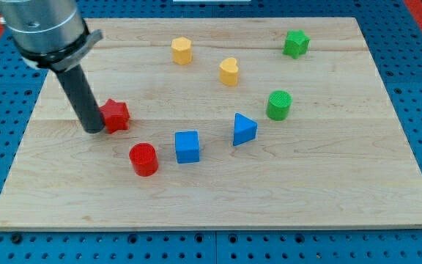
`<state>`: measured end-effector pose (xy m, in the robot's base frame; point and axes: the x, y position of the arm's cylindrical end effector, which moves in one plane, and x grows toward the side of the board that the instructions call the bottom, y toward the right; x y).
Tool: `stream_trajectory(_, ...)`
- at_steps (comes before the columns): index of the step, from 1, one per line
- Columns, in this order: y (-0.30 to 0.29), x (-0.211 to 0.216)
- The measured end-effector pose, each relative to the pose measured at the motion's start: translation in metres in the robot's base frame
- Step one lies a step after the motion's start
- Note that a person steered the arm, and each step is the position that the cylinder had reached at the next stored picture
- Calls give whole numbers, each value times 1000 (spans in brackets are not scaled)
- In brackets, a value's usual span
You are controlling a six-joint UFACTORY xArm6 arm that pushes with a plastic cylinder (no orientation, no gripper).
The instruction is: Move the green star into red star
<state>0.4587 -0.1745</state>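
Observation:
The green star (296, 43) sits near the view's top right on the wooden board (328, 183). The red star (115, 115) lies at the view's left of the board, far from the green star. My tip (94, 129) rests on the board just to the left of the red star, touching or almost touching it. The rod's thick dark shaft rises from there to the top left corner of the view.
A red cylinder (143, 159), a blue cube (187, 146) and a blue triangle (244, 129) lie in the middle. A green cylinder (278, 105) is at centre right. A yellow hexagon (182, 50) and a yellow heart (229, 72) lie near the top.

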Motion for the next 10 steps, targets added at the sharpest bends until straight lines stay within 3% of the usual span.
stream_trajectory(2, 8, 3)
stream_trajectory(3, -48, 2)
stream_trajectory(5, -36, -165)
stream_trajectory(6, 26, -249)
stream_trajectory(8, 121, -267)
stream_trajectory(10, 287, -267)
